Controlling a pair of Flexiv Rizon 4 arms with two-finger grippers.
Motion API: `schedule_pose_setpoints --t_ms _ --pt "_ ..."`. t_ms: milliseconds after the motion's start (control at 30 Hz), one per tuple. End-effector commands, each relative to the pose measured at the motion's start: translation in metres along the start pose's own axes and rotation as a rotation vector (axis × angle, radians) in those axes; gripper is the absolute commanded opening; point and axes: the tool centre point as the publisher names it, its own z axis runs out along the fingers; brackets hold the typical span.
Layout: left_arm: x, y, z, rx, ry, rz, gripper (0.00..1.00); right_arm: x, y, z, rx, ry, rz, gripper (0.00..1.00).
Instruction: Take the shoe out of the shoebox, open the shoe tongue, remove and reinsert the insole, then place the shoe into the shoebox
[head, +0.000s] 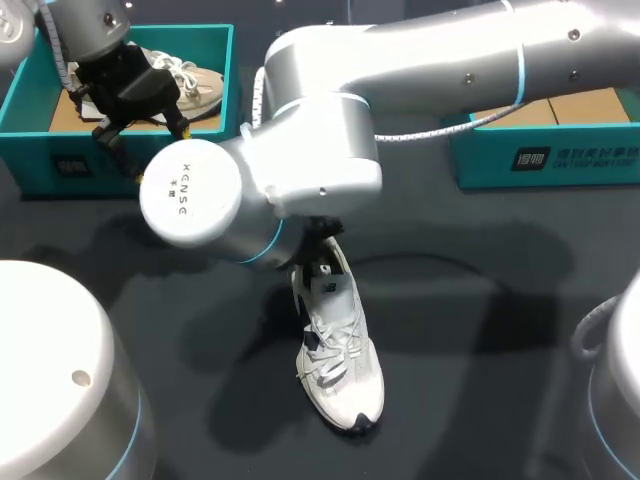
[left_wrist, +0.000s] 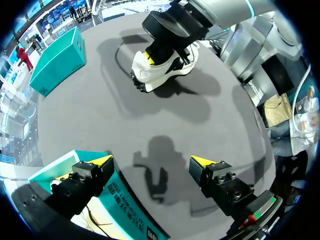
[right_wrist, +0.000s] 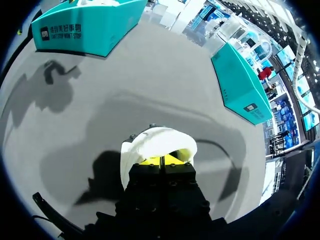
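Observation:
A white lace-up shoe (head: 340, 360) lies on the dark table, toe toward me, heel under my right arm. My right gripper (right_wrist: 162, 159) is shut, its yellow tips pressed together down in the shoe's heel opening (right_wrist: 150, 142); whether anything thin is pinched between them is hidden. In the left wrist view this gripper (left_wrist: 148, 56) sits on the shoe (left_wrist: 160, 70). My left gripper (left_wrist: 151, 161) hangs open and empty over the front wall of the left teal shoebox (left_wrist: 120, 200). In the head view it (head: 142, 128) is at the back left.
The left shoebox (head: 30, 150) holds a second beige-and-white shoe (head: 195, 80). Another teal shoebox (head: 560, 150) stands at the back right, cardboard showing inside. My right arm spans the table's middle from the right side.

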Motion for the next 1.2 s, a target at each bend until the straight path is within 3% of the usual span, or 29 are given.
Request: schedule_pose_setpoints --t_ms 33,300,567,933,1033,1200 --pt "0.000 0.000 0.000 -0.002 0.002 0.001 1.00 -0.007 -0.014 0.013 -0.067 0.048 0.132 0.00" --pt "0.000 0.000 0.000 -0.002 0.002 0.001 1.00 0.004 -0.011 0.026 -0.068 0.065 0.104 0.00" --pt "0.000 0.000 0.000 -0.002 0.002 0.001 1.00 0.018 -0.020 0.043 0.020 0.092 0.074 0.00" --pt "0.000 0.000 0.000 -0.002 0.002 0.001 1.00 0.017 -0.064 0.040 0.164 0.093 0.089 0.00" --pt "0.000 0.000 0.000 -0.002 0.002 0.001 1.00 0.010 -0.061 0.030 0.145 0.073 0.098 0.00" --pt "0.000 0.000 0.000 -0.002 0.002 0.001 1.00 0.000 -0.038 0.012 0.048 0.072 0.089 0.00"
